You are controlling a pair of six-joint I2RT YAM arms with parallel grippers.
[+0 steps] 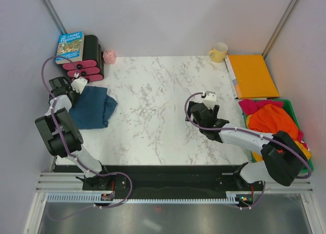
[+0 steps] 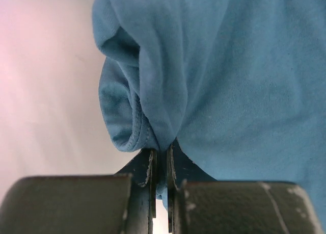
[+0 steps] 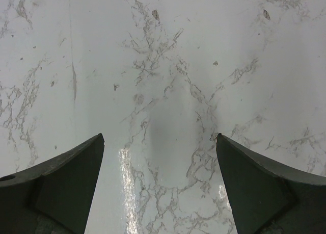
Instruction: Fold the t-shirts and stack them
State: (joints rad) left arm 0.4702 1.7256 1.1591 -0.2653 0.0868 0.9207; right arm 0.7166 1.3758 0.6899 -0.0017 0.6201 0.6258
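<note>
A blue t-shirt (image 1: 92,107) lies mostly flat at the table's left edge. My left gripper (image 1: 76,86) is shut on a fold of it; in the left wrist view the blue t-shirt (image 2: 234,81) fills the middle and right of the frame and its hem is pinched at the left gripper (image 2: 161,153). My right gripper (image 1: 196,111) is open and empty over bare marble right of centre, which the right wrist view shows between the fingertips of the right gripper (image 3: 160,142). More t-shirts, orange (image 1: 271,119), pink and yellow, are piled in a green bin (image 1: 298,117) at the right.
A book (image 1: 70,46) leans on a black and pink rack (image 1: 90,60) at the back left, with a small pink box (image 1: 109,56) beside it. A yellow mug (image 1: 219,52) and an orange folder (image 1: 252,75) sit at the back right.
</note>
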